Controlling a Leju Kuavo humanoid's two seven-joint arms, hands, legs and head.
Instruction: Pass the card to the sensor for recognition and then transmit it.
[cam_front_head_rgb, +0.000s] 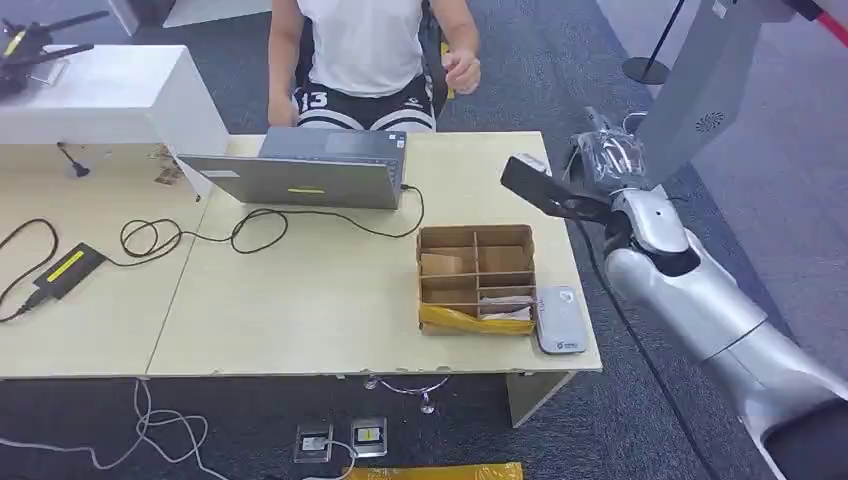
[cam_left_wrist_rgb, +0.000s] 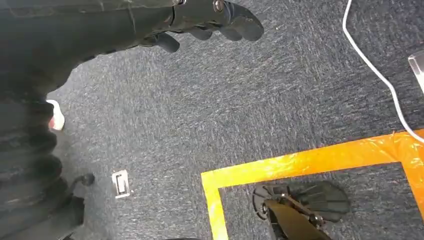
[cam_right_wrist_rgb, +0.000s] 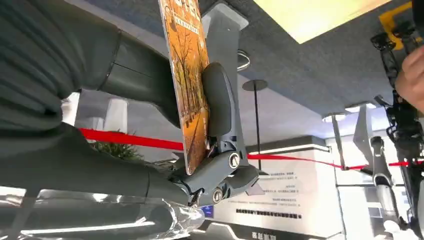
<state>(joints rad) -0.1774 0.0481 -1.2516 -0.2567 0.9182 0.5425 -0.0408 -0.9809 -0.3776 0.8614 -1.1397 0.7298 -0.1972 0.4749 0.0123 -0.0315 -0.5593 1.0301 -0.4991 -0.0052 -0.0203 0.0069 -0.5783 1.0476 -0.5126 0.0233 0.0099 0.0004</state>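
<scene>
Fingers (cam_left_wrist_rgb: 220, 22) of the left hand (cam_left_wrist_rgb: 200, 20) curl loosely with nothing in them, hanging above grey carpet (cam_left_wrist_rgb: 250, 100) marked with orange tape (cam_left_wrist_rgb: 310, 160). On the table (cam_front_head_rgb: 320, 300) sit a laptop (cam_front_head_rgb: 300, 175), a divided cardboard box (cam_front_head_rgb: 477, 280) and, touching its right side, a small grey sensor (cam_front_head_rgb: 558, 320). Beyond the table's right edge, the raised right hand (cam_front_head_rgb: 605, 160) pinches the card (cam_right_wrist_rgb: 190, 90) between thumb and fingers, held in the air.
</scene>
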